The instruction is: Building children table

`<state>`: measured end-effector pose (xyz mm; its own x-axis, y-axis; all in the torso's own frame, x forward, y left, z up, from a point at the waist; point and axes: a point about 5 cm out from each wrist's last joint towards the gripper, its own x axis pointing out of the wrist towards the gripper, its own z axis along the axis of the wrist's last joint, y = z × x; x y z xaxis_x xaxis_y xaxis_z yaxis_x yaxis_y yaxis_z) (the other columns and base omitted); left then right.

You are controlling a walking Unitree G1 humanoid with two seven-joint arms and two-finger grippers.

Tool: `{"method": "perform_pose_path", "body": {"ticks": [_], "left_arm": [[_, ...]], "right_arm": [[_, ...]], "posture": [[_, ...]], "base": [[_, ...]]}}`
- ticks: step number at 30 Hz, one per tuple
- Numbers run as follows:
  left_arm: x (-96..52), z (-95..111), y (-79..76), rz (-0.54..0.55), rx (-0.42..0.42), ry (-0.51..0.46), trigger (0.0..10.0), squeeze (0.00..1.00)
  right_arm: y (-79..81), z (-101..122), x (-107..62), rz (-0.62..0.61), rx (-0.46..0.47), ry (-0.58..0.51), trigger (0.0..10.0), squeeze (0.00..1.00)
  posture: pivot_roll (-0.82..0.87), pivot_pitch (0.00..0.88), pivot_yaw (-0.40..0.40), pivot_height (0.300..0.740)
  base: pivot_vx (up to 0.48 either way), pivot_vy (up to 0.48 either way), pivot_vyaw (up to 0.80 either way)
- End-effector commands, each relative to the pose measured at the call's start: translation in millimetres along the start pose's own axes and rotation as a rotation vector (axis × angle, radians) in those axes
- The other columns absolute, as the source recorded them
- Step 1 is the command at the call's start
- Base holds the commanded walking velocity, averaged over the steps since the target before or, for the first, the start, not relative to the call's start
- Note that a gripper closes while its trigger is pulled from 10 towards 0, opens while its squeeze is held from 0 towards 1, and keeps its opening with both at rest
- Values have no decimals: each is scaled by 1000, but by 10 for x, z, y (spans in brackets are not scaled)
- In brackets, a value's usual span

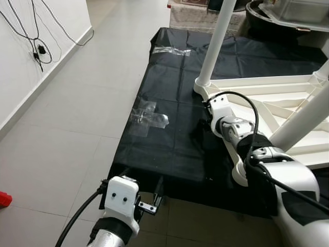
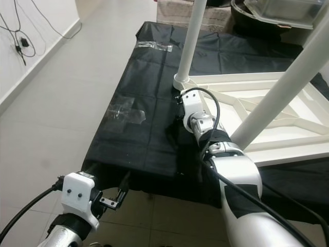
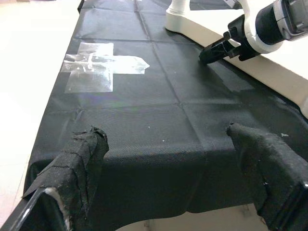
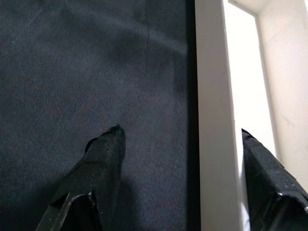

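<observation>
A white children's table [image 1: 267, 98] lies upside down on a black cloth [image 1: 164, 92] spread on a raised table top. One white leg [image 1: 216, 43] stands up from its far left corner, and a second leg [image 1: 303, 118] rises slantwise at the right. My right gripper [image 4: 179, 134] is low at the table's edge beside that corner, open. One finger [image 4: 103, 159] rests over the cloth, the other finger [image 4: 267, 173] is inside the white rim [image 4: 214, 120], which runs between them. My left gripper [image 3: 164, 132] hovers open over the cloth's front left corner, holding nothing.
Clear tape patches [image 1: 146, 118] are stuck on the cloth, with another strip [image 1: 172, 50] farther back. A white wall with hanging cables [image 1: 36, 46] runs along the left. A red object [image 1: 4, 199] lies on the tiles at far left. A dark tub [image 1: 288, 20] sits behind the table.
</observation>
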<state>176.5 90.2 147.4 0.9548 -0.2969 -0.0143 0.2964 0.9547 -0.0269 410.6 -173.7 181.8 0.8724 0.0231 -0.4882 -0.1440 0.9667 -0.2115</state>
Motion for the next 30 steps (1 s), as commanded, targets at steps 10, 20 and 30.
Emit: {"method": "perform_pose_path", "body": {"ticks": [10, 20, 30], "left_arm": [[3, -57, -37, -10, -13, 28, 10000, 0], [55, -75, -11, -3, -2, 23, 10000, 0], [120, -109, 42, -3, 18, 17, 10000, 0]], "right_arm": [[102, -242, 16, 177, -139, 149, 0, 0], [191, -126, -30, 398, -336, 124, 0, 0], [175, -478, -202, 939, -780, 289, 0, 0]], "posture": [[56, 187, -100, 740], [55, 167, -99, 740], [62, 121, -86, 740]], "base": [[0, 0, 0], [0, 0, 0], [0, 0, 0]]}}
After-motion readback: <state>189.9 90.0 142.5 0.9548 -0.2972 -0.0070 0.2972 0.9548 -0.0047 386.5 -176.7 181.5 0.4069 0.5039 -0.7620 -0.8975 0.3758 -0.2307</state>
